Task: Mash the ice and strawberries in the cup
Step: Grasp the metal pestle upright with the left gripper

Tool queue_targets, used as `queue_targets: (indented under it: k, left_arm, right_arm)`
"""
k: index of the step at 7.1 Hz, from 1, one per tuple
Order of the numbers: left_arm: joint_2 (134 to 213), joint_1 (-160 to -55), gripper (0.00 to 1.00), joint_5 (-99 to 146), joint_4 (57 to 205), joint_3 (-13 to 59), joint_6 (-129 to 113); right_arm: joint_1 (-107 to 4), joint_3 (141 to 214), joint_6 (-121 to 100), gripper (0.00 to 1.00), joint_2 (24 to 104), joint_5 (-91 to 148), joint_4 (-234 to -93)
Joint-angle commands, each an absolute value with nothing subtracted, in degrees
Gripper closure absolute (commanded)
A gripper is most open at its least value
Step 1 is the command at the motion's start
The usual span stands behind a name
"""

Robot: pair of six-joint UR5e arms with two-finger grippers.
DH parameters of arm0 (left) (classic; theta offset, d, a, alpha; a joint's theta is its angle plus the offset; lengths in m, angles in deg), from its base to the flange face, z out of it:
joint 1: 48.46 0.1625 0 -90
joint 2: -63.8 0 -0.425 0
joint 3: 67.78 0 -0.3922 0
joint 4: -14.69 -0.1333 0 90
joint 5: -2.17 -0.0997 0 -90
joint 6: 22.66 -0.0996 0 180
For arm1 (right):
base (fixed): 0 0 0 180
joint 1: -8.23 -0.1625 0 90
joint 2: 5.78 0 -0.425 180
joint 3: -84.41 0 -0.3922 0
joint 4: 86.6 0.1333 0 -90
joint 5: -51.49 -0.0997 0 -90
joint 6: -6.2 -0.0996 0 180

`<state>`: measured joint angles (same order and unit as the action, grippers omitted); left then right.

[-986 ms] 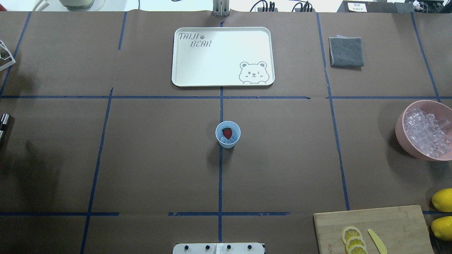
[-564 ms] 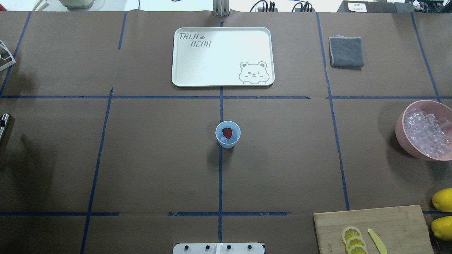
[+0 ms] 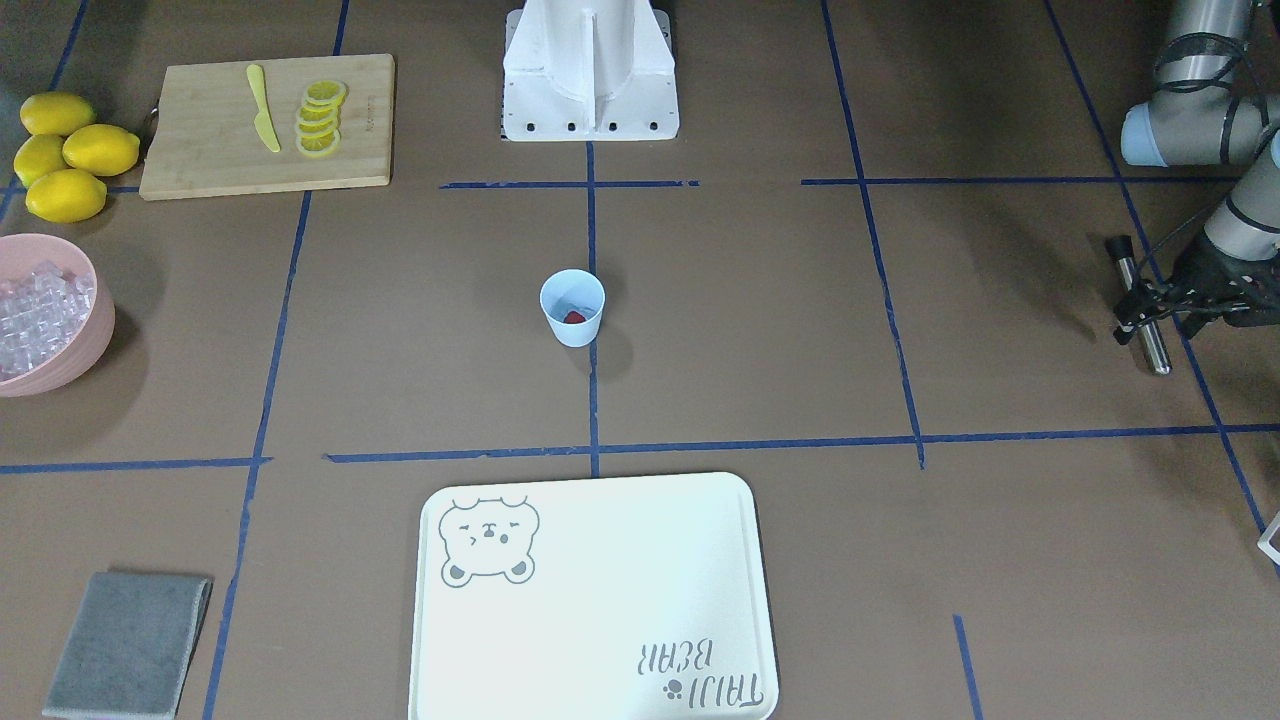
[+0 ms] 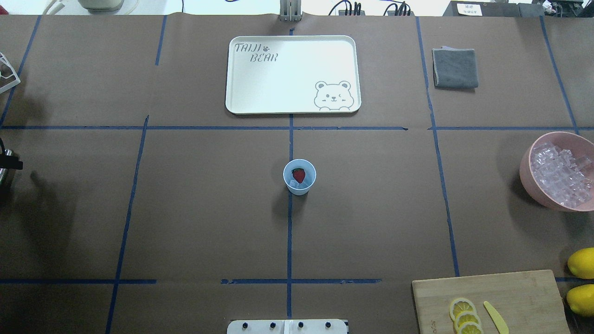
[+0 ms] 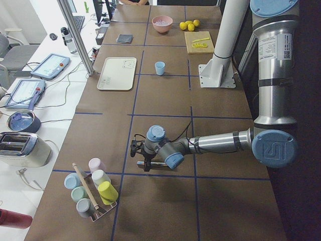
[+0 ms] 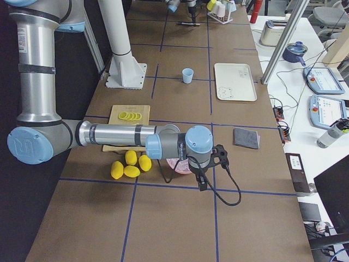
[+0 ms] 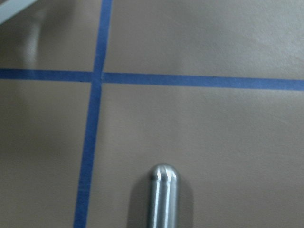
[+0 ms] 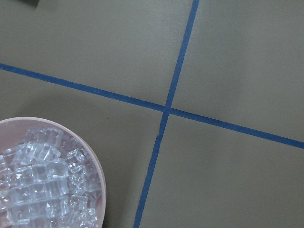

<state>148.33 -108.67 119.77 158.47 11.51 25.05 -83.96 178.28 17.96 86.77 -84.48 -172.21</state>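
The light blue cup (image 4: 299, 176) stands upright at the table's centre and also shows in the front view (image 3: 572, 307). Inside it lie a red strawberry (image 4: 299, 175) and a few clear ice cubes (image 4: 296, 185). My left gripper (image 3: 1140, 300) is far off at the table's left end, open low over a metal rod (image 3: 1150, 340) lying on the table. The rod's rounded tip shows in the left wrist view (image 7: 161, 199). My right gripper (image 6: 210, 166) hangs beside the pink bowl of ice (image 4: 559, 174); it is open.
A white bear tray (image 4: 292, 74) lies at the far middle and a grey cloth (image 4: 455, 68) at the far right. A cutting board (image 4: 492, 301) with lemon slices and a yellow knife sits at the near right, with lemons (image 4: 582, 262) beside it. A cup rack (image 5: 93, 193) stands at the left end.
At the overhead view's left edge, the left gripper over the rod has shifted slightly; its black body now shows there. The cup and its contents have not moved.
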Motion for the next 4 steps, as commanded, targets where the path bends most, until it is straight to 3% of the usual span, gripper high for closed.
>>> queue_targets:
  k: [1, 4]
  left_arm:
    - [148.09, -108.58, 0.01, 119.85, 158.48, 11.24, 24.89]
    - [148.00, -108.49, 0.03, 119.94, 158.39, 10.62, 25.06]
  right_arm:
    - [-83.96, 178.28, 17.89, 0.01, 86.77, -84.48, -172.21]
    - [-83.96, 178.28, 17.89, 0.01, 86.68, -84.48, -172.29]
